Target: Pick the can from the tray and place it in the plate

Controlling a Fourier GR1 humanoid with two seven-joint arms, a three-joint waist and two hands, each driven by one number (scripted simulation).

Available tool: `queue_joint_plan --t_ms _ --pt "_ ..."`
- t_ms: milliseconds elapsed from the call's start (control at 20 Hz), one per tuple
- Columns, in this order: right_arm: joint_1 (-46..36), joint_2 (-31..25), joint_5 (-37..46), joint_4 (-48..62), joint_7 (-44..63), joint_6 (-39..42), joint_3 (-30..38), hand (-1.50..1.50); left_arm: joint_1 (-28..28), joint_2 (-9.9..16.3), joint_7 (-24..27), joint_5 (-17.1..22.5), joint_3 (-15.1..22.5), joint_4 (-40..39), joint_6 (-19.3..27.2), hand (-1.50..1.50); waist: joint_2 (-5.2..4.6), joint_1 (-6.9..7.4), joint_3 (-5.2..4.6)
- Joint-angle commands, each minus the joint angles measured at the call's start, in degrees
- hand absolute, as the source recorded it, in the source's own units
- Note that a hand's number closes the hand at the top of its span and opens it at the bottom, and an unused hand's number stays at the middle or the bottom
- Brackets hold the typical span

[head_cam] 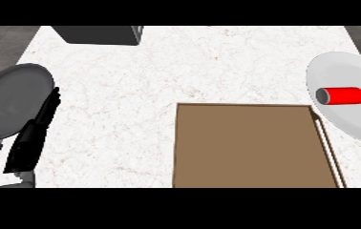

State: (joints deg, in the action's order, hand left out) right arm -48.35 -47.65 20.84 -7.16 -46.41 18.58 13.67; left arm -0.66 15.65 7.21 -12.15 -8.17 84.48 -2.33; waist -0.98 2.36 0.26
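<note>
One hand (32, 137) seemingly straight-fingered, touching nothing

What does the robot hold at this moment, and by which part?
Nothing. The left hand rests open at the left edge; the right hand is out of view. The red cylindrical can lies on the white round plate.

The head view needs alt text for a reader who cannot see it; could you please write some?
A red cylindrical can lies on its side on a round white plate at the right edge of a white marble counter. Beside the plate sits a flat brown rectangular tray. The robot's black left hand rests open at the left edge.
</note>
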Motion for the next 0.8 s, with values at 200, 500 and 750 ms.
queue_joint_plan --t_ms 200,500,750 --pt "0.34 -7.78 -8.79 5.14 4.63 8.57 9.03 -1.5 -2.5 -0.56 3.64 -0.67 -0.15 -0.87 0.77 0.0 -0.37 0.32 0.1" --pt "3.63 -10.89 -13.86 5.33 3.22 15.62 13.87 -1.5 -1.81 0.01 1.69 0.48 -0.77 0.97 -0.11 0.0 -0.9 0.42 0.57" --pt "5.28 -12.74 -15.26 2.73 2.81 18.03 15.14 -1.5 -2.26 -1.43 1.34 -0.27 0.78 1.66 0.35 0.0 -1.01 0.42 0.8"
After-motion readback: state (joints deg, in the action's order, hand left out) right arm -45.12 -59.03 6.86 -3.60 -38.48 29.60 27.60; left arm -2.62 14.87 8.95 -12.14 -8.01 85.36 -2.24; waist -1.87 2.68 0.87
